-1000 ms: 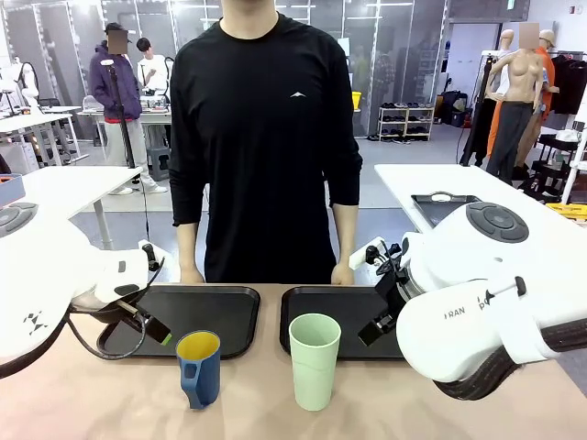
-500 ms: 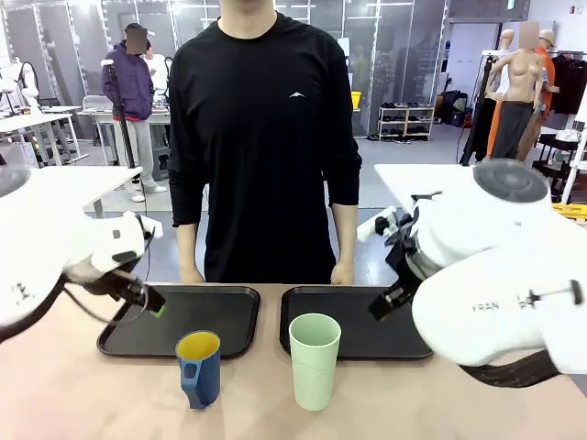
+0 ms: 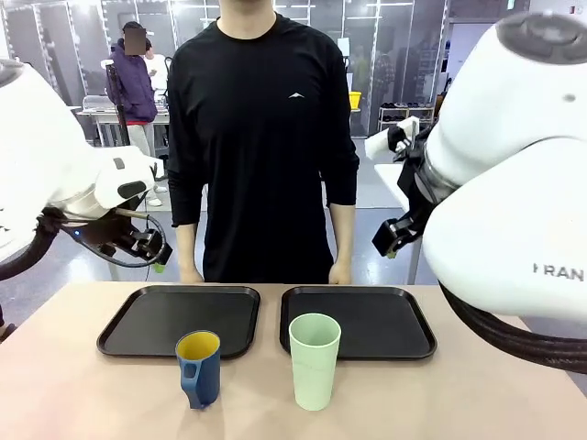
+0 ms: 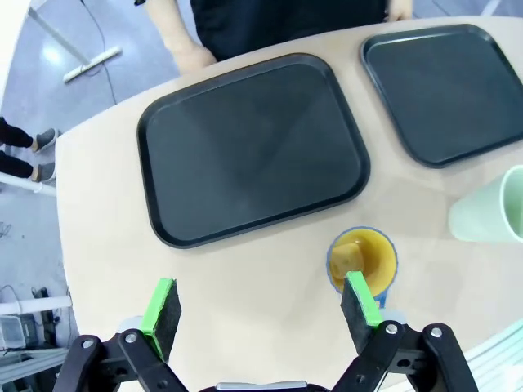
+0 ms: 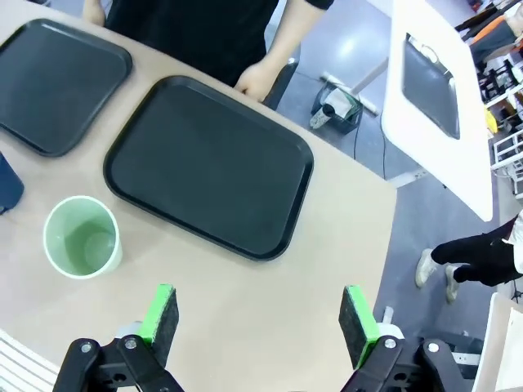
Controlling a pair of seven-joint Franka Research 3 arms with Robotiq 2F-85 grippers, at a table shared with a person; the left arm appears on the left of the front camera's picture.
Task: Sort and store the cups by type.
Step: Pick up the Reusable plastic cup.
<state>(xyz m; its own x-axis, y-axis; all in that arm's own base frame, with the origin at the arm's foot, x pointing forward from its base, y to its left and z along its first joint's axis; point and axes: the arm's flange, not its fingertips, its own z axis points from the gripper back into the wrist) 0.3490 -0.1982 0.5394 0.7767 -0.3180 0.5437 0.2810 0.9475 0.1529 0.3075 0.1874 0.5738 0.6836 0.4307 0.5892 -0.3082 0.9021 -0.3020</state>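
The dark blue mug (image 3: pixel 199 368) with a yellow inside stands upright near the table's front, handle toward the camera; it also shows from above as the mug (image 4: pixel 362 260). To its right stands the tall mint-green tumbler (image 3: pixel 315 360), seen from above as the tumbler (image 5: pixel 82 238) and at the edge as the tumbler (image 4: pixel 490 209). My left gripper (image 3: pixel 149 252) hangs high over the table's left side, and the left gripper (image 4: pixel 260 305) is open and holds nothing. My right gripper (image 3: pixel 389 240) is raised at the right, and the right gripper (image 5: pixel 258 314) is open with nothing between its fingers.
Two black trays lie side by side behind the cups: the left tray (image 3: pixel 180 319) and the right tray (image 3: pixel 356 321), both bare. A person in a black top stands at the far edge with both hands (image 3: pixel 341 273) resting by the trays.
Both arms have risen from just above the trays to well above the table. The cups and the person have not moved.
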